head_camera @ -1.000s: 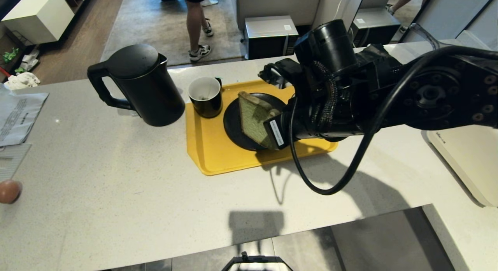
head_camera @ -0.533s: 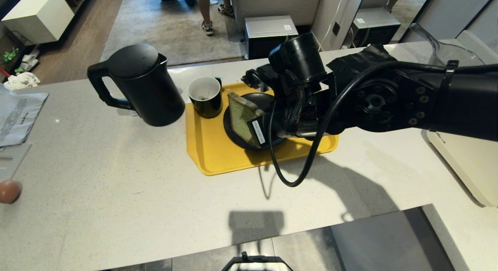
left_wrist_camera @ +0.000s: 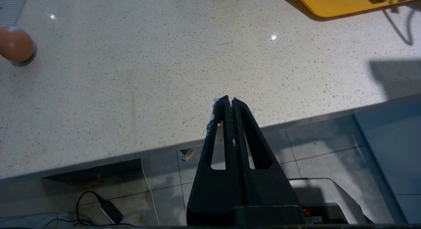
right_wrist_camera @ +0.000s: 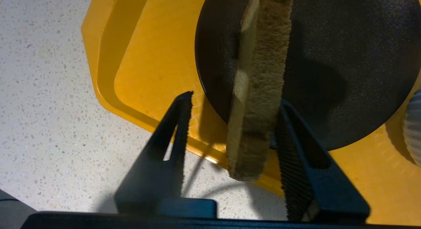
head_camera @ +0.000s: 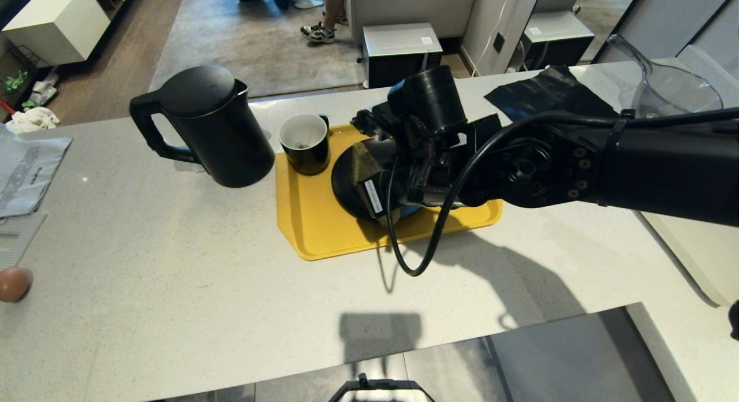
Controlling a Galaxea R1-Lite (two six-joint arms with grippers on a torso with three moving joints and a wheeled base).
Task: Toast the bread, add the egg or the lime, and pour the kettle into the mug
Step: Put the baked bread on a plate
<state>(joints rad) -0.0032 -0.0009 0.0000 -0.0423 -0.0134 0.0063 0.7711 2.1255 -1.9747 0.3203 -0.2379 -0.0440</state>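
The bread point(head_camera: 361, 159) stands on edge over the black plate point(head_camera: 345, 185) on the yellow tray point(head_camera: 312, 229). My right gripper point(right_wrist_camera: 235, 99) is open around the bread point(right_wrist_camera: 260, 90). One finger point(right_wrist_camera: 296, 150) touches the slice, while the other stands clear of it. The black mug point(head_camera: 304, 142) sits at the tray's far left corner. To its left, off the tray, stands the black kettle point(head_camera: 213, 125). A brown egg point(head_camera: 12, 283) lies at the counter's left edge. My left gripper point(left_wrist_camera: 229, 100) is shut and empty, parked over the counter's near edge. The lime is out of view.
Papers point(head_camera: 23, 171) lie at the far left of the counter. A black sheet point(head_camera: 548, 93) and a clear bowl point(head_camera: 664, 84) sit at the back right, with a white board point(head_camera: 693, 240) to the right. A person's feet point(head_camera: 317, 29) show beyond the counter.
My right arm has lowered the bread onto the plate and shifted left. Its jaws, shut on the slice before, have opened. The person behind has walked right.
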